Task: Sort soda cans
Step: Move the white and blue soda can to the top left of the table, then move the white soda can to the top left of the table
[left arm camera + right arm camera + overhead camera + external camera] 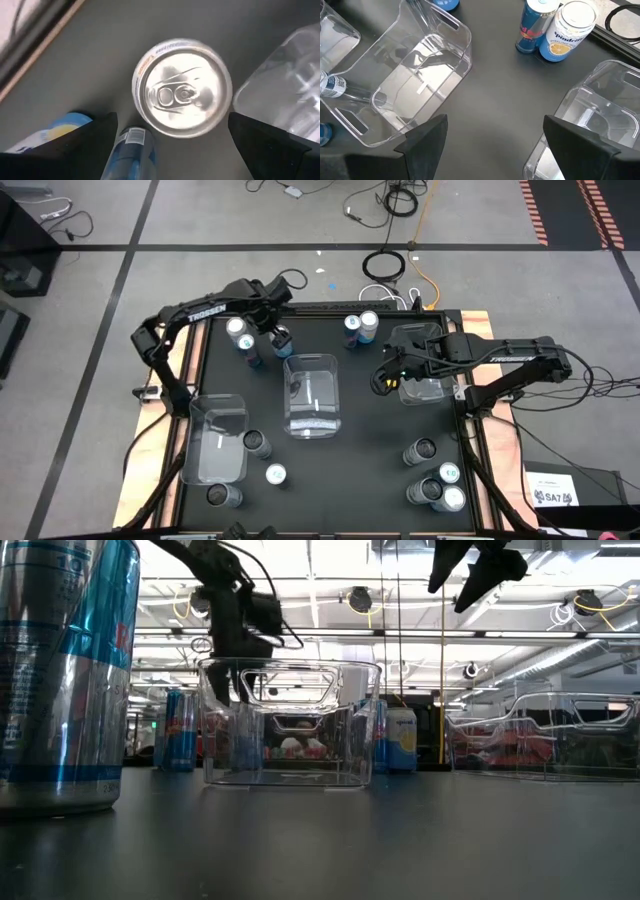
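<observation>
My left gripper hangs open, pointing down, over the table's far left part. In its wrist view a soda can with a silver top stands upright on the table below and between the fingers, which do not touch it. Two more cans, one blue and one blue and yellow, stand close beside it. My right gripper is open and holds nothing. It hovers high between the centre clear bin and the right clear bin.
A third clear bin sits at the near left. Two cans stand at the far centre, and several more stand near the front edge at left and right. One can stands close to the low camera.
</observation>
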Motion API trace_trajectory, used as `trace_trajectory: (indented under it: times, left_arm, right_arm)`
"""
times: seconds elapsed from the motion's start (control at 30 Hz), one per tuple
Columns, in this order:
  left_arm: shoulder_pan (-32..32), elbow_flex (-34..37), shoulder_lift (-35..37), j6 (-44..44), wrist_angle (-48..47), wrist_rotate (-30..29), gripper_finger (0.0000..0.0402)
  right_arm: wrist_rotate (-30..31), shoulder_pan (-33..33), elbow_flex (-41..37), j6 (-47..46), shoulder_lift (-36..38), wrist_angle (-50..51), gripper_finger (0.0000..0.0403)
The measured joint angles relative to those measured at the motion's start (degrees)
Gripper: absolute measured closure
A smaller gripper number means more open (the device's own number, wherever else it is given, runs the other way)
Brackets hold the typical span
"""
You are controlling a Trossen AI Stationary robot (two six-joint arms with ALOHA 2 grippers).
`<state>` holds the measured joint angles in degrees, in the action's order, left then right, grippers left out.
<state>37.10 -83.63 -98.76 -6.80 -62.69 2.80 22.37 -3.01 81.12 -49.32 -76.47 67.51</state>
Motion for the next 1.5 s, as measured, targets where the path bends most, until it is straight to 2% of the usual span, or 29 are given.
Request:
trace_trajectory:
  times: [0.17,0.37,0.5,0.73,1.03,1.17,1.37,1.5]
  left_arm:
    - [-0.5,-0.8,5.9,-2.6,-1.8,0.1,0.0015]
    - [-4.6,-0.8,14.7,-6.7,-9.8,0.1,0.0015]
    - [-11.7,-0.4,19.7,-12.7,-12.5,-1.3,0.0015]
    - [-29.2,0.0,24.6,-26.2,-14.8,-6.8,0.0015]
    - [-40.8,0.0,24.9,-38.3,-15.0,-4.6,0.0015]
    - [-46.6,0.1,24.3,-42.0,-15.0,-7.9,0.0015]
    - [-54.8,0.6,22.2,-42.3,-14.2,-9.1,0.0015]
    - [-58.4,0.6,20.8,-39.1,-14.3,-9.4,0.0015]
  right_arm:
    - [0.0,0.0,0.0,0.0,0.0,0.0,0.0080]
    - [0.1,0.0,0.0,0.0,0.0,0.0,0.0080]
    - [0.2,0.0,0.0,0.0,0.0,0.0,0.0080]
    - [0.2,0.0,0.0,0.6,0.0,0.0,0.0080]
    - [0.3,0.0,0.0,2.3,0.0,-0.1,0.0080]
    - [0.3,0.0,0.0,2.7,0.0,-0.1,0.0080]
    - [0.3,-0.1,0.0,2.6,0.0,-0.3,0.0080]
    - [0.3,-0.3,0.0,2.4,0.0,-1.4,0.0080]
